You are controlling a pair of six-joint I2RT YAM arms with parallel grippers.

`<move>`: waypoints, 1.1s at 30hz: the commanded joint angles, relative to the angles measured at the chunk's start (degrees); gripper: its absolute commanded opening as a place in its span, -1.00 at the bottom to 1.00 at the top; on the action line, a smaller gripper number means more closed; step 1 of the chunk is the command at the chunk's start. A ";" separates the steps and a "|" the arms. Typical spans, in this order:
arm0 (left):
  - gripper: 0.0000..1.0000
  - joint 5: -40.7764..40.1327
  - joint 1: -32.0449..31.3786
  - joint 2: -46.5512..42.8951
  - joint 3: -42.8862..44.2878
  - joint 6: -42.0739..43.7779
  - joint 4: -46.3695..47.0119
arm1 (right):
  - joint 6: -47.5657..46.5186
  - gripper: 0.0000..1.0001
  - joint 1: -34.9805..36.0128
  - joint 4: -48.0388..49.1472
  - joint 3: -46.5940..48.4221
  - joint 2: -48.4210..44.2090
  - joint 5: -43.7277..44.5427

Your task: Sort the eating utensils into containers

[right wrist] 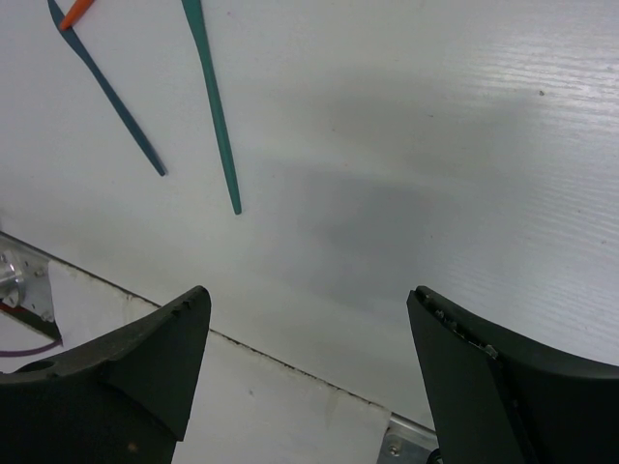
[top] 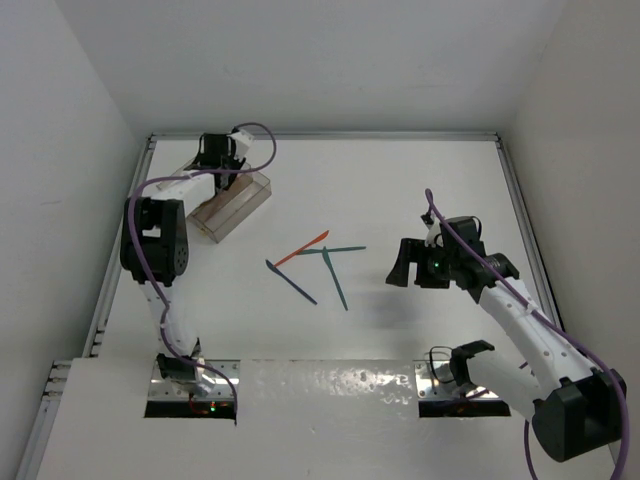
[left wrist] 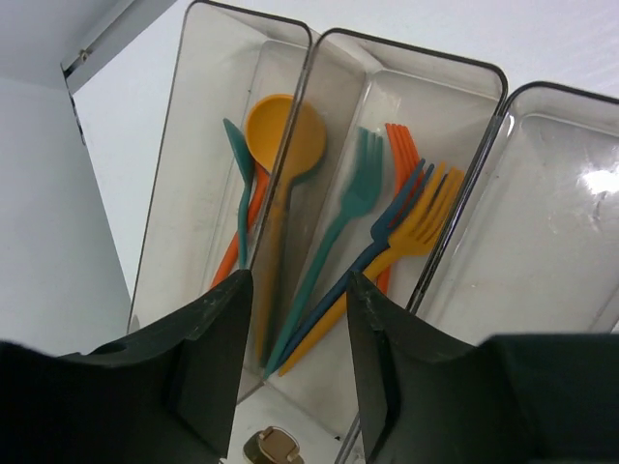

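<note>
The clear three-compartment tray (top: 235,205) stands at the back left. In the left wrist view its left compartment (left wrist: 193,145) holds an orange spoon (left wrist: 282,135), a teal spoon and another orange piece. The middle compartment holds a teal fork (left wrist: 353,198), a dark blue fork (left wrist: 392,227) and orange forks. The right compartment (left wrist: 542,222) looks empty. My left gripper (top: 222,165) (left wrist: 300,282) is open and empty above the tray's far end. Loose on the table lie an orange utensil (top: 302,250), a dark blue one (top: 291,282) and two teal ones (top: 337,280). My right gripper (top: 405,265) (right wrist: 308,295) is open and empty, right of them.
White walls enclose the table on the left, back and right. A metal rail (top: 120,260) runs along the left edge. A white panel (top: 330,385) and the arm bases lie along the near edge. In the right wrist view the teal utensil (right wrist: 215,106) and the dark blue one (right wrist: 106,92) lie up left.
</note>
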 commanded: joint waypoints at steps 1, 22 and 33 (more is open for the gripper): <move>-0.15 -0.03 0.60 -5.50 1.24 -4.35 2.20 | 0.36 0.64 0.29 1.23 1.55 -0.69 -0.40; -0.55 -3.46 -25.84 -24.50 -14.93 -82.37 -31.12 | 0.36 0.65 0.20 -0.26 -2.49 -8.86 -3.39; -0.40 0.75 -31.30 -21.43 -21.88 -99.71 -32.52 | -0.08 0.65 0.20 -2.72 -4.16 -13.87 -5.41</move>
